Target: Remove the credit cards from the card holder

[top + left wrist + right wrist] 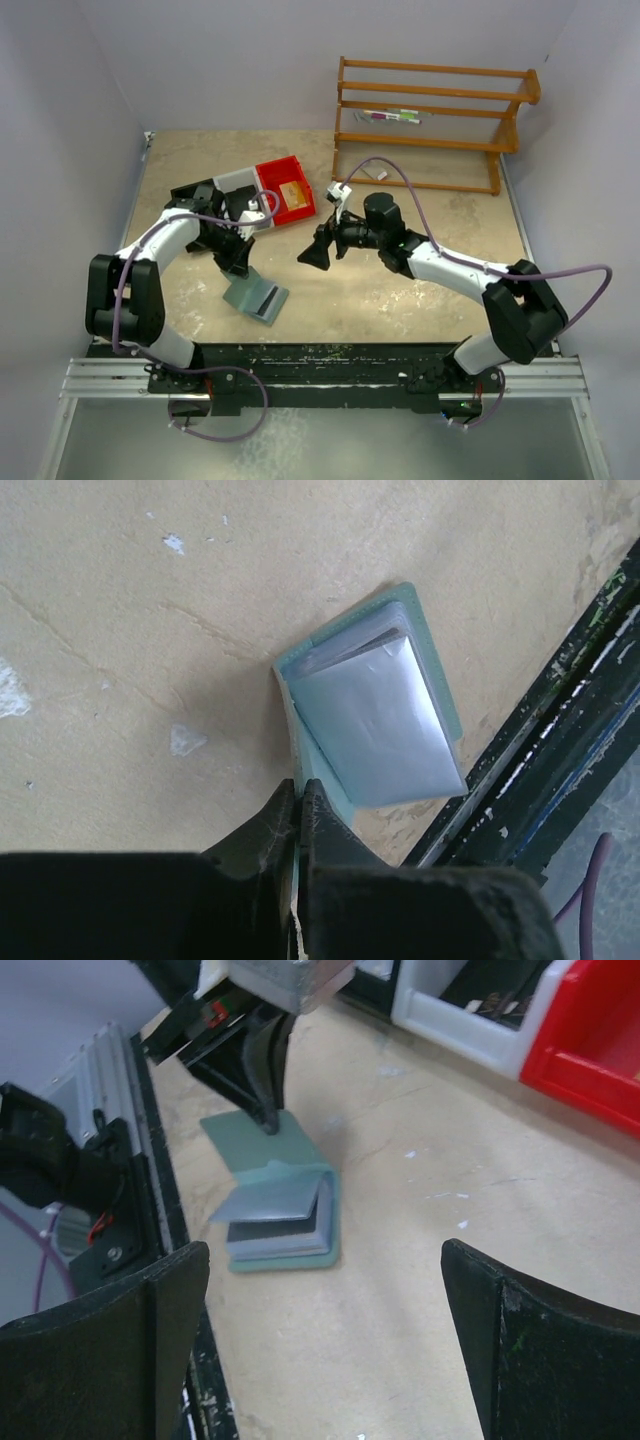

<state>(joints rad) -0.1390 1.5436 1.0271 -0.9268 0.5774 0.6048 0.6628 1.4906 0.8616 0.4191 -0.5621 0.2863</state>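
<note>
The grey-green card holder (pixel 243 293) lies open like a booklet near the table's front edge. My left gripper (pixel 243 268) is shut on the edge of its raised cover flap (pixel 312 770), seen in the right wrist view as a green sheet (pixel 250 1145) pinched from above. Grey-blue credit cards (pixel 380 725) sit stacked inside it, the top one lifted a little (pixel 270 1200). My right gripper (pixel 312 257) hovers over the table's middle, to the right of the holder, open with nothing between its fingers (pixel 325 1260).
A row of black, grey and red bins (pixel 285 190) stands behind the left arm. A wooden rack (pixel 430 120) is at the back right. The black front rail (pixel 540 780) runs close beside the holder.
</note>
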